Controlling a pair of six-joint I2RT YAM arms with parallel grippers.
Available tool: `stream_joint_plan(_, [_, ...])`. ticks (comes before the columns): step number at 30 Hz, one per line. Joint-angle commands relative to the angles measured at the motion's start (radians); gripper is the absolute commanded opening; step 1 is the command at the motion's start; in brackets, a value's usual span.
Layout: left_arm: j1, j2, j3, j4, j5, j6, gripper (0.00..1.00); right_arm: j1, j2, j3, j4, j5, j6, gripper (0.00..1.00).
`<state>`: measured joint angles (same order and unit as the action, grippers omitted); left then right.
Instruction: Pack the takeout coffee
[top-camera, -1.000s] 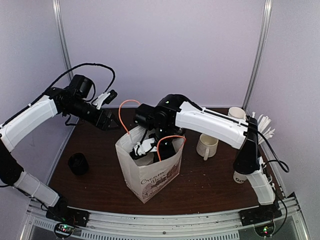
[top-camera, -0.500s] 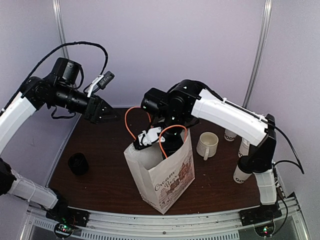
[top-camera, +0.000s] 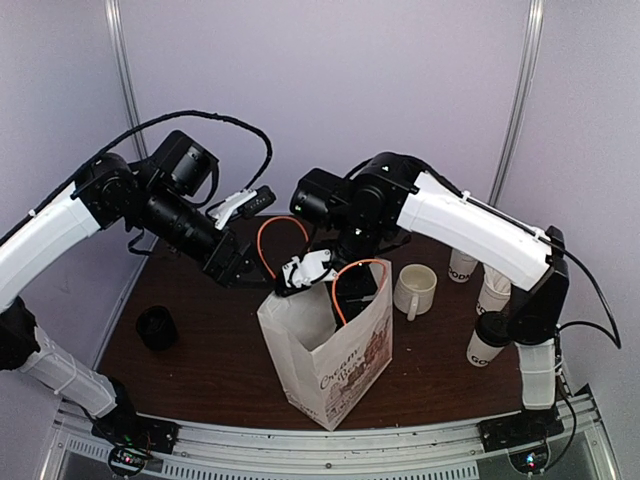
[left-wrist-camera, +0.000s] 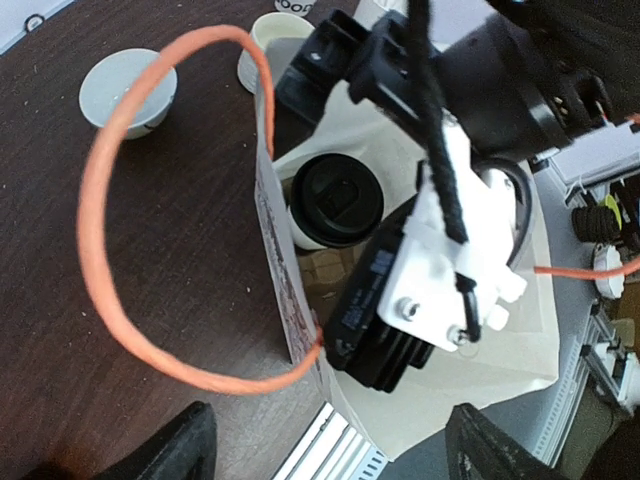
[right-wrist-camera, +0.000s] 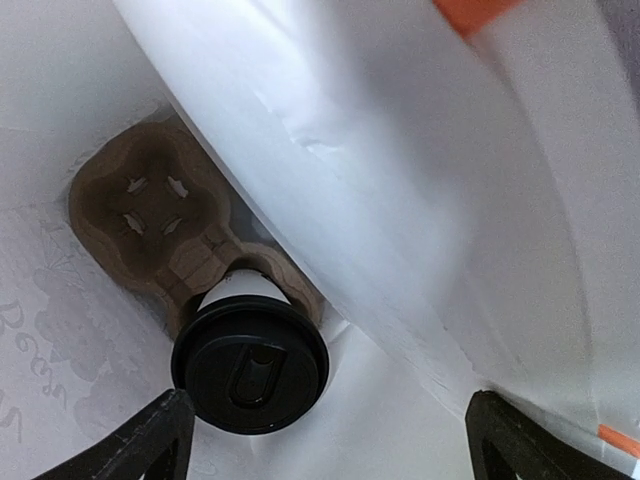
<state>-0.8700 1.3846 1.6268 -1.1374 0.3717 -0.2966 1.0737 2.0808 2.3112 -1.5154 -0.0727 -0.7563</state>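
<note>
- The right claw (right-wrist-camera: 328, 400) is sunk inside the paper bag (top-camera: 335, 365). Its fingers are spread wide with nothing between them. It hangs above a lidded coffee cup (right-wrist-camera: 250, 365) and, as far as I can see, is not touching it.
- That cup stands upright in one pocket of a brown cardboard cup carrier (right-wrist-camera: 150, 200) on the bag's floor. The pocket beside it is empty, and I take that to be the place for the other coffee.
- The bag's white wall crowds close along one side of this claw. I'd say it needs to lift straight up, or it may catch the paper and tip the bag.
- The left claw (left-wrist-camera: 330, 410) hovers just beside the bag's mouth, on its left, also spread wide and holding nothing.
- An orange handle (left-wrist-camera: 95, 200) arcs free in front of the left claw. The claw looks placed to steady the bag or keep its mouth open, though it grips neither handle nor rim.
- On the desk (top-camera: 200, 360) to the right, well apart from the bag, the second lidded cup (top-camera: 487, 340) stands upright near the right arm, not yet packed.
- A ceramic mug (top-camera: 413, 288) sits between that cup and the bag; it is no part of the job.
- By my reckoning, half the packing is done.
</note>
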Motion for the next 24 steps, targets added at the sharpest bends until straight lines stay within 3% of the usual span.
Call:
stream_joint_plan(1, [-0.009,-0.003,-0.049,0.104,-0.041,-0.112,0.8,-0.001,-0.07,-0.009,0.001,0.003,-0.009,0.98])
stream_joint_plan(9, [-0.034,0.046,-0.065,0.129,-0.067,-0.137,0.55,-0.013,-0.125,-0.035,0.003,-0.015,-0.009,0.97])
stream_joint_plan(12, [-0.035,0.066,-0.055,0.149,-0.042,-0.14,0.51,-0.022,-0.139,-0.034,0.008,-0.025,-0.003,0.97])
stream_joint_plan(15, [-0.048,0.085,-0.035,0.15,-0.038,-0.143,0.51,-0.035,-0.146,-0.032,0.01,-0.037,0.005,0.96])
stream_joint_plan(19, [-0.053,0.069,-0.041,0.156,-0.067,-0.148,0.59,-0.048,-0.21,-0.137,0.057,-0.054,-0.023,0.95])
stream_joint_plan(24, [-0.053,-0.045,-0.142,0.291,-0.064,-0.155,0.7,-0.054,-0.285,-0.22,0.103,-0.136,-0.063,0.94])
